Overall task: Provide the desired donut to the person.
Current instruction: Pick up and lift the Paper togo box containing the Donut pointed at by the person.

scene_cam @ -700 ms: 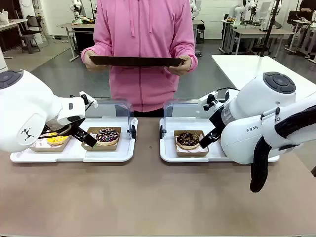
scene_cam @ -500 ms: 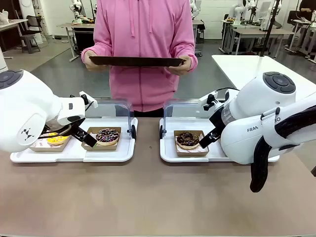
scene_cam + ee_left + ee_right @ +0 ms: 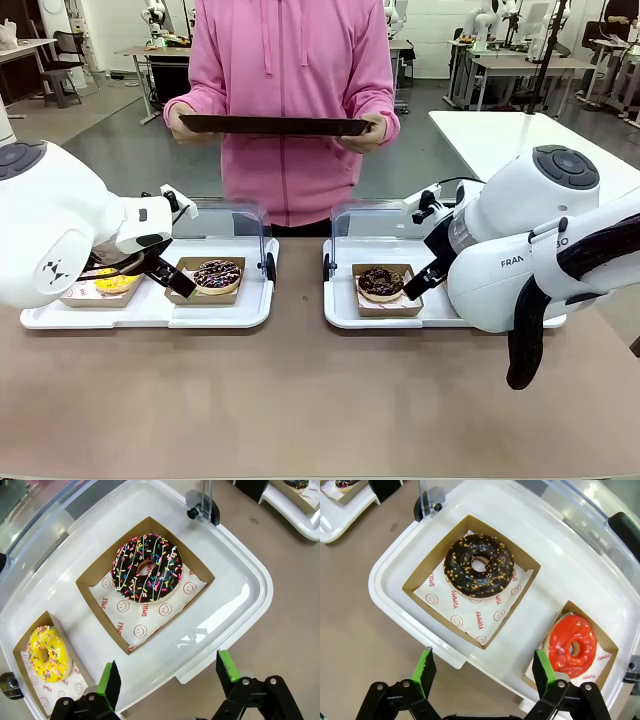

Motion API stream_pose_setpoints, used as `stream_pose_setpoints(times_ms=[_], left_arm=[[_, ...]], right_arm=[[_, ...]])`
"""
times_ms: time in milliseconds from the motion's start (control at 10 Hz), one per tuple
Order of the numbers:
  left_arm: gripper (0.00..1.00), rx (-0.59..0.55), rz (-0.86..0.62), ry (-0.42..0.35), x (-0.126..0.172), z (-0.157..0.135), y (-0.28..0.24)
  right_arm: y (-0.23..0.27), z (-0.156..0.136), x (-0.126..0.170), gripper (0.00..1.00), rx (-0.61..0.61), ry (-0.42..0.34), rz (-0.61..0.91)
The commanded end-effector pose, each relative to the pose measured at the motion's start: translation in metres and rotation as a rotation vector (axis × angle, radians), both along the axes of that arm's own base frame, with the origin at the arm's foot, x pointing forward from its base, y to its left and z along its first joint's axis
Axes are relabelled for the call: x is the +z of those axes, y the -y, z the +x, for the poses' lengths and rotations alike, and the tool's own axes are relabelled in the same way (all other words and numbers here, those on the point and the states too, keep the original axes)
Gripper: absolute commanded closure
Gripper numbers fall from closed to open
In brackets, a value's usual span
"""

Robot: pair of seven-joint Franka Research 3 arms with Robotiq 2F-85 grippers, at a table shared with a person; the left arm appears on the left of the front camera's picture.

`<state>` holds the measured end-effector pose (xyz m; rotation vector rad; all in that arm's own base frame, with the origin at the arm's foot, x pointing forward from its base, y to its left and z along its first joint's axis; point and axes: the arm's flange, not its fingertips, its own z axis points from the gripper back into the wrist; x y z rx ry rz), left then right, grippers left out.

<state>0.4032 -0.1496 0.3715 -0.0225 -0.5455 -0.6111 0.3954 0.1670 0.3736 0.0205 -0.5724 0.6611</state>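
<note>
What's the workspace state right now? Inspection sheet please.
Surface: brown table with two white trays side by side, left tray and right tray.
Job's things: left tray holds chocolate sprinkle donut and yellow donut; right tray holds chocolate nut donut and red donut. The person holds a dark tray out flat.
Clutter: nothing seen.
Grippers: left gripper open over left tray's near edge, holding nothing; right gripper open over right tray's near edge, holding nothing.
Cables: black cable hangs looped from the right arm.
Surroundings: white table on the right; work table behind.
</note>
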Motion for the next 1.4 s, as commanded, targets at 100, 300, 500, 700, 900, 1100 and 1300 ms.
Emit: stream_pose_setpoints(times_ms=[100,300,500,700,900,1100,1300], left_arm=[[0.00,0.000,0.000,0.000,0.000,0.000,0.000],[0.00,0.000,0.000,0.000,0.000,0.000,0.000],[0.00,0.000,0.000,0.000,0.000,0.000,0.000],[0.00,0.000,0.000,0.000,0.000,0.000,0.000],[0.00,-0.056,0.025,0.050,0.000,-0.010,0.002],[0.00,-0.194,-0.065,0.053,0.047,-0.056,-0.054],[0.00,-0.243,-0.065,0.103,0.072,-0.110,-0.100]], right_arm=[[0.000,0.000,0.000,0.00,0.000,0.000,0.000],[0.000,0.000,0.000,0.00,0.000,0.000,0.000],[0.000,0.000,0.000,0.00,0.000,0.000,0.000],[0.000,0.000,0.000,0.00,0.000,0.000,0.000],[0.012,-0.007,0.017,0.00,0.055,-0.021,0.148],[0.092,-0.022,0.066,0.00,0.118,-0.020,0.085],[0.153,-0.033,0.083,0.00,0.218,-0.001,0.066]])
